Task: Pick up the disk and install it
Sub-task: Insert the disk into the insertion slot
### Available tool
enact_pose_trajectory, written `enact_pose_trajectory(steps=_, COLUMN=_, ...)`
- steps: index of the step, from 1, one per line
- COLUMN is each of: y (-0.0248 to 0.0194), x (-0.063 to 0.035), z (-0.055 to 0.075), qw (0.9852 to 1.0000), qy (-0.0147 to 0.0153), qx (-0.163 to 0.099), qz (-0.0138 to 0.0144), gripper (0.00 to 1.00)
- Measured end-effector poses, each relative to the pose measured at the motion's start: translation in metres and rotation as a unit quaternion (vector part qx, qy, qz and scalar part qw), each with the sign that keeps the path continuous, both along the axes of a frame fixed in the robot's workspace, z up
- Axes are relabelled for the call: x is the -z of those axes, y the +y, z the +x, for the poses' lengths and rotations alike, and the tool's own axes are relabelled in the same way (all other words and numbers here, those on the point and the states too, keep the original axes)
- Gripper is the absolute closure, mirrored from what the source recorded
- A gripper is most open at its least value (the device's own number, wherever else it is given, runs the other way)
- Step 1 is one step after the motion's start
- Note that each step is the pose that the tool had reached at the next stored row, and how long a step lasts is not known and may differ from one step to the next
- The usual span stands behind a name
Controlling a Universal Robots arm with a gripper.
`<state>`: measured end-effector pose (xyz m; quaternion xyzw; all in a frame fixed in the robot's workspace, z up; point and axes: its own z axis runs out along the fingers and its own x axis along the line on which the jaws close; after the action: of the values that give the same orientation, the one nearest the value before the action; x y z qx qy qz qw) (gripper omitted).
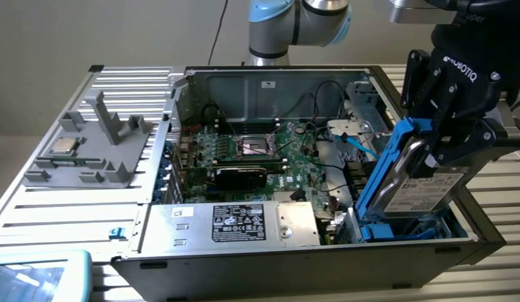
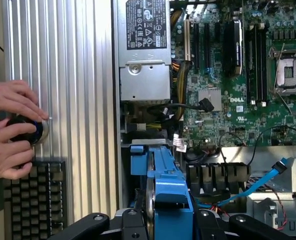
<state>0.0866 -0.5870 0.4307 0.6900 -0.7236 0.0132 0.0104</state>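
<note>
The disk [image 1: 420, 189], a silver-grey drive with a white label in a bright blue carrier [image 1: 384, 173], stands on edge and tilted. Its lower end reaches into the drive bay [image 1: 410, 229] at the front corner of the open computer case [image 1: 285, 261], on the exterior view's right. My black gripper [image 1: 440, 154] is shut on the disk's upper part, one finger on each flat side. In the wrist view the disk [image 2: 163, 192] shows edge-on between the fingers of my gripper [image 2: 163, 225], above the bay.
Inside the case lie the motherboard [image 1: 260, 151], a silver power supply box [image 1: 234, 223] and a loose blue cable [image 1: 358, 143]. A grey fixture [image 1: 100, 148] with a processor chip [image 1: 63, 146] rests on the slatted metal table top. A person's hands [image 2: 10, 130] hold a knob near a keyboard [image 2: 35, 200].
</note>
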Motion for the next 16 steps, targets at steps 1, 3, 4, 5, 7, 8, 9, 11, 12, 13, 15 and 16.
enact_pose_trajectory(steps=1, y=0.0000, x=0.0008, z=0.0000, qw=1.0000, qy=0.0001, qx=0.000, qz=0.0000, gripper=0.63)
enact_pose_trajectory(steps=3, y=0.0000, x=0.0023, z=0.0000, qw=1.0000, qy=0.0003, qx=0.000, qz=0.0000, gripper=0.63)
enact_pose_trajectory(steps=4, y=0.0000, x=0.0030, z=0.0000, qw=1.0000, qy=0.0004, qx=0.000, qz=0.0000, gripper=0.63)
enact_pose_trajectory(steps=5, y=0.0000, x=0.0038, z=0.0000, qw=1.0000, qy=0.0005, qx=0.000, qz=0.0000, gripper=0.63)
enact_pose_trajectory(steps=7, y=0.0014, x=0.0046, z=0.0001, qw=1.0000, qy=0.0006, qx=0.000, qz=0.0000, gripper=0.63)
enact_pose_trajectory(steps=8, y=0.0026, x=0.0050, z=0.0001, qw=1.0000, qy=0.0006, qx=0.000, qz=0.0001, gripper=0.63)
enact_pose_trajectory(steps=9, y=0.0029, x=0.0053, z=0.0001, qw=1.0000, qy=0.0007, qx=0.000, qz=0.0000, gripper=0.63)
enact_pose_trajectory(steps=11, y=0.0029, x=0.0058, z=0.0000, qw=1.0000, qy=0.0007, qx=0.000, qz=0.0000, gripper=0.63)
enact_pose_trajectory(steps=12, y=0.0029, x=0.0062, z=0.0000, qw=1.0000, qy=0.0007, qx=0.000, qz=0.0000, gripper=0.63)
enact_pose_trajectory(steps=13, y=0.0029, x=0.0067, z=0.0000, qw=1.0000, qy=0.0007, qx=0.000, qz=0.0000, gripper=0.63)
enact_pose_trajectory(steps=15, y=0.0029, x=0.0077, z=0.0000, qw=1.0000, qy=0.0007, qx=0.000, qz=0.0000, gripper=0.63)
enact_pose_trajectory(steps=16, y=0.0029, x=0.0083, z=0.0000, qw=1.0000, qy=0.0007, qx=0.000, qz=0.0000, gripper=0.63)
